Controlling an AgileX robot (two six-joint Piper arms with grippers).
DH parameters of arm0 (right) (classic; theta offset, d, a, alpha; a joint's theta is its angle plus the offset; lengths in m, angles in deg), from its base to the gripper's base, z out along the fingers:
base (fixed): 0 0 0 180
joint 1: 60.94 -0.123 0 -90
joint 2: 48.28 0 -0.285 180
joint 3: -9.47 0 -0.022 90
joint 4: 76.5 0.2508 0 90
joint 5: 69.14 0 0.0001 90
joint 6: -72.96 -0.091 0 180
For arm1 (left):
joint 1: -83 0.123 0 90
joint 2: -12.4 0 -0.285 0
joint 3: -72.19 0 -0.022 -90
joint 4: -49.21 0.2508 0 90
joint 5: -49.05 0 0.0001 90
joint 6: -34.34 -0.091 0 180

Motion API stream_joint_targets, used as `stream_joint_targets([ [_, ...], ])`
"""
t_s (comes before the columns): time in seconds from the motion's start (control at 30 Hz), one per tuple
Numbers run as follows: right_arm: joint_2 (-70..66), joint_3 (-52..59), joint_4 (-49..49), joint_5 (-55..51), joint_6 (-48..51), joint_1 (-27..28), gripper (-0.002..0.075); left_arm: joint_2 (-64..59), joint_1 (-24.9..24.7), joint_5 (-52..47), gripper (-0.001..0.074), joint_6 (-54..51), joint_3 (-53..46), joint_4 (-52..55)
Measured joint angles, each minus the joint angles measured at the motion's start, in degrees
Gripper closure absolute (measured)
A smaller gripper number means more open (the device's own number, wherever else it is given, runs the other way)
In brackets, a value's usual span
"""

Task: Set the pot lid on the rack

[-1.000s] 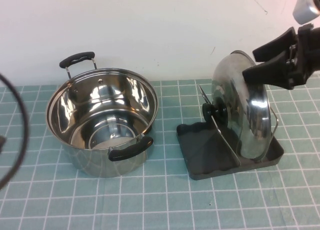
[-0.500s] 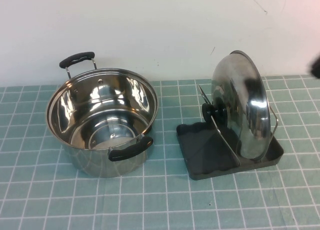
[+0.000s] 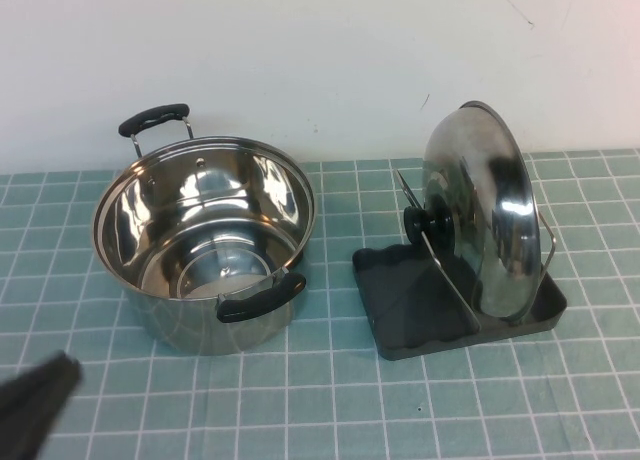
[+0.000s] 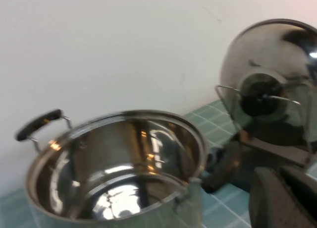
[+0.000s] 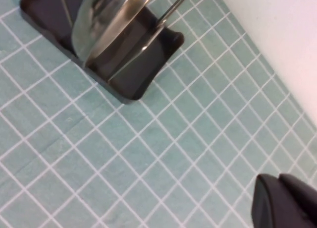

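The left tool [image 3: 35, 400] hangs well above the near left of the surface [image 3: 300, 400], short of the steel pot [image 3: 205, 240]; its jaws are shut. The right tool [image 5: 285, 200], likewise shut, hovers apart from the rack [image 3: 455, 300], where the pot lid [image 3: 480, 215] stands on edge between wire loops.

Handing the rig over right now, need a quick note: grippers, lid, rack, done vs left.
Left gripper: well above the table's near-left corner, in front of the pot, holding nothing.
Right gripper: out of the high view, over bare tiles away from the rack, holding nothing.
Pot lid: standing on edge in the rack between the wire loops, knob facing the pot.
Done: lid placed and released.
Left: nothing visible beyond parking the arms.
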Motion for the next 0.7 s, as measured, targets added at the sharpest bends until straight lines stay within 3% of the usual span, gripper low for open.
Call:
stream_joint_targets([
  [0.37,23.5,44.52,3.59,34.04,0.83,0.0,0.0725,0.21,0.0,3.95,0.0736,8.73,-4.4,0.49],
  [0.53,30.6,54.53,10.47,40.05,0.83,0.0,0.0726,0.21,0.0,2.23,0.0736,8.84,-4.4,0.49],
  [0.7,33.61,55.82,12.92,40.06,0.83,0.0,0.0726,0.21,0.0,3.57,0.0737,8.92,-4.4,0.49],
])
